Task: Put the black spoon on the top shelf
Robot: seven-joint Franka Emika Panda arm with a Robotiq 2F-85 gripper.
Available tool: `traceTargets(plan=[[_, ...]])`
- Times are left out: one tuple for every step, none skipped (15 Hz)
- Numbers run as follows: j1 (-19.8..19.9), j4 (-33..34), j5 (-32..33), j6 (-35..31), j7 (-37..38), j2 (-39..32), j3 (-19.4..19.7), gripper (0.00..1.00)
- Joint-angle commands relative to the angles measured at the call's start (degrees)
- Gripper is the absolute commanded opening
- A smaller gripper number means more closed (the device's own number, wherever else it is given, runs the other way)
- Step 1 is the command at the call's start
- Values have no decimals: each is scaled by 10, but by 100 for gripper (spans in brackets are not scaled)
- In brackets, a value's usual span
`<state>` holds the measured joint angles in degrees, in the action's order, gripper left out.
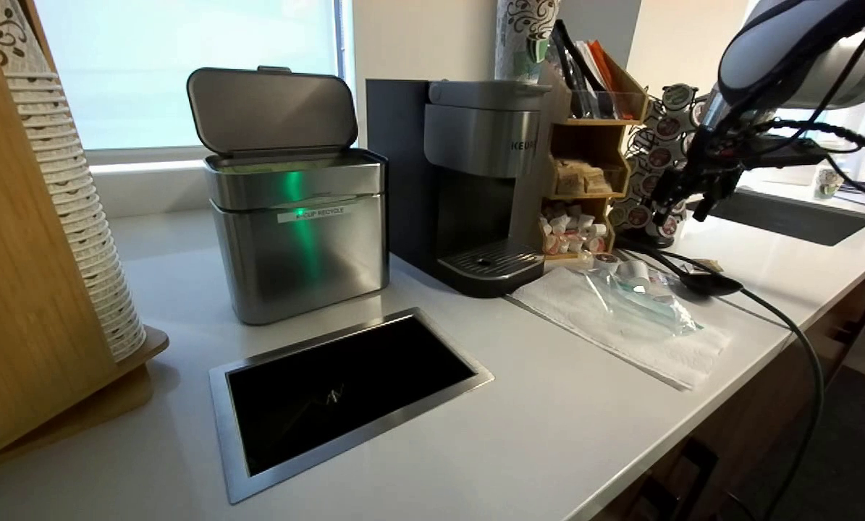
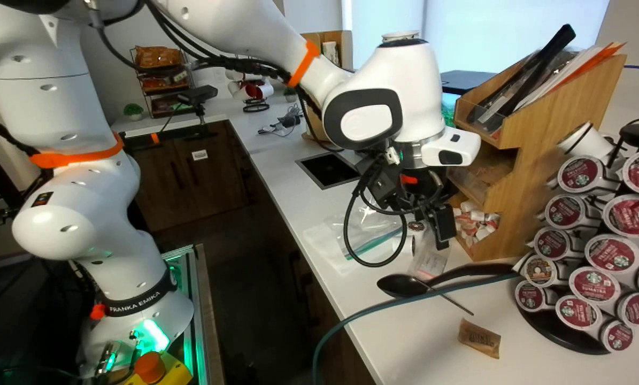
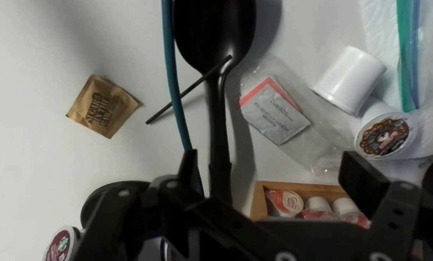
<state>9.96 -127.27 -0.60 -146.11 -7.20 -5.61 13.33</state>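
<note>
The black spoon lies on the counter in both exterior views [image 1: 711,285] [image 2: 402,286]. In the wrist view its bowl [image 3: 216,30] is at the top and its handle runs down between the fingertips, nearer the left finger; the handle's end is hidden. My gripper [image 3: 274,170] is open and empty, above the counter beside the rack; it also shows in both exterior views [image 1: 682,206] [image 2: 431,227]. The top shelf [image 2: 570,88] of the brown wooden rack holds dark utensils, white papers and an orange one; it also shows in an exterior view [image 1: 631,83].
A teal cable [image 3: 173,76] and thin dark stick [image 3: 191,88] cross the spoon. A pod carousel [image 2: 586,256] stands beside the rack, and the coffee machine [image 1: 475,137] on its other side. A brown packet [image 3: 104,107], plastic bag [image 2: 370,230] and pods [image 3: 350,79] lie nearby.
</note>
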Motion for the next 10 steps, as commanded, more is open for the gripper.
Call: traceTargets(plan=[[8, 67, -28, 34, 54, -67, -12, 100], [16, 73, -65, 52, 31, -66, -25, 100], [10, 44, -19, 13, 40, -52, -16, 100], [12, 55, -34, 23, 39, -61, -20, 100], [13, 62, -41, 28, 39, -64, -23, 100], [13, 62, -33, 25, 34, -70, -22, 100], [16, 66, -35, 30, 22, -76, -23, 100], [17, 71, -26, 30, 19, -84, -21, 100], [19, 74, -22, 36, 11, -89, -19, 100], [24, 76, -20, 42, 1, -94, -18, 100]])
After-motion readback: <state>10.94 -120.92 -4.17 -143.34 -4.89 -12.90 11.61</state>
